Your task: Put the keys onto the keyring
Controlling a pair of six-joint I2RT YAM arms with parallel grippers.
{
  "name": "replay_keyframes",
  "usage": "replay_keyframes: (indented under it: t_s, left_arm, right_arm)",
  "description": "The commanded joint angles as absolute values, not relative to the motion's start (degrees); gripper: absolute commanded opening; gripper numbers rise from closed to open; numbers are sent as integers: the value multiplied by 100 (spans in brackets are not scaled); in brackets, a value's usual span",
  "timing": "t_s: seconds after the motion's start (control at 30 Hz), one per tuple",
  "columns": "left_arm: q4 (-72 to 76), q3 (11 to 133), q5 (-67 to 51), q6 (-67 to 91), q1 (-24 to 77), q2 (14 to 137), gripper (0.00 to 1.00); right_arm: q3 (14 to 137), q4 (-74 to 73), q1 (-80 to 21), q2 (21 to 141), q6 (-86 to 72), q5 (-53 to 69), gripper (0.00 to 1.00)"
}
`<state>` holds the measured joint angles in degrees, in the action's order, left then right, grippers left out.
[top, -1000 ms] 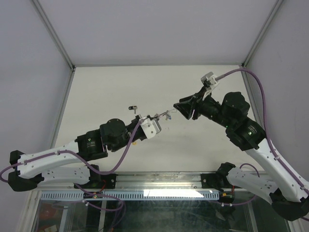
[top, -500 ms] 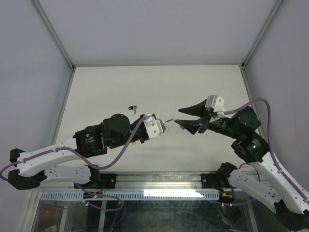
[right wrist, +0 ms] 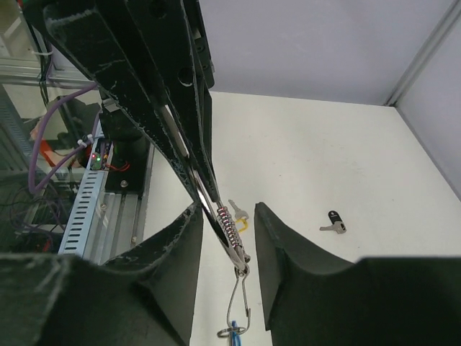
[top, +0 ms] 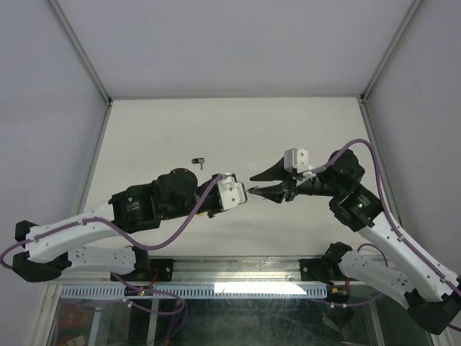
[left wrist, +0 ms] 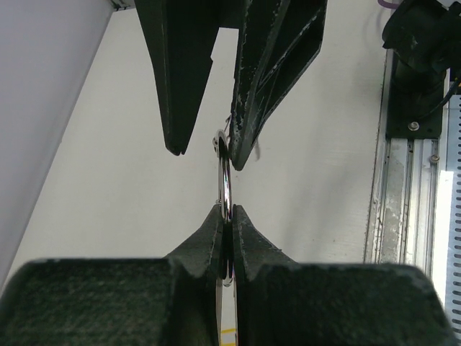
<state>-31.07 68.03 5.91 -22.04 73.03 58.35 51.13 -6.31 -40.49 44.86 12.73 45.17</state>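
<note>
My left gripper (top: pixel 243 192) is shut on the keyring (left wrist: pixel 225 176), a thin silver ring seen edge-on between its fingertips and held above the table. In the right wrist view a small coil and a wire hook (right wrist: pixel 241 288) hang from it, with the blue key head (right wrist: pixel 232 334) at the bottom edge. My right gripper (top: pixel 253 184) is open, one finger on each side of the ring's far end, and I cannot tell whether it touches. The yellow-tagged key (right wrist: pixel 241 216) lies on the table below. The plain silver keys are not visible.
A small black-headed key (top: pixel 198 161) lies alone on the white table left of the grippers; it also shows in the right wrist view (right wrist: pixel 333 225). Walls enclose the table at left, back and right. A metal rail (left wrist: pixel 410 144) runs along the near edge.
My right gripper has swung toward the near side and slightly to the left, to straddle the ring. My left gripper has shifted slightly right, still shut on the ring.
</note>
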Motion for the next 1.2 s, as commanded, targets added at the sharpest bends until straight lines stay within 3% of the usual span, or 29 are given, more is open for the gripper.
replay_keyframes:
  t_s: [0.0,0.23,0.43,0.53,0.63,0.8,1.17]
  left_arm:
    - [-2918,7140,457,-2162,7297,5823,0]
    - [-2918,7181,495,-2188,7291,5819,0]
    - [-2786,7149,585,-2171,7295,5787,0]
    - [-2608,7056,682,-2113,7288,5704,3]
    - [-2399,6910,783,-2027,7291,5574,21]
    - [-2071,6627,855,-1864,7287,5278,39]
    - [-1807,5898,1293,-1379,7292,4731,51]
  right_arm:
    - [5453,-518,-4109,4552,1551,4883,36]
    - [5541,-1004,-4157,4595,2117,4836,26]
    - [5630,-1374,-4184,4551,2477,4756,0]
    - [5679,-1374,-4192,4501,2459,4665,0]
    - [5751,-1367,-4192,4446,2451,4484,0]
    - [5846,-1468,-4192,4356,2510,4344,0]
    - [5983,-1200,-4192,4129,2347,4095,0]
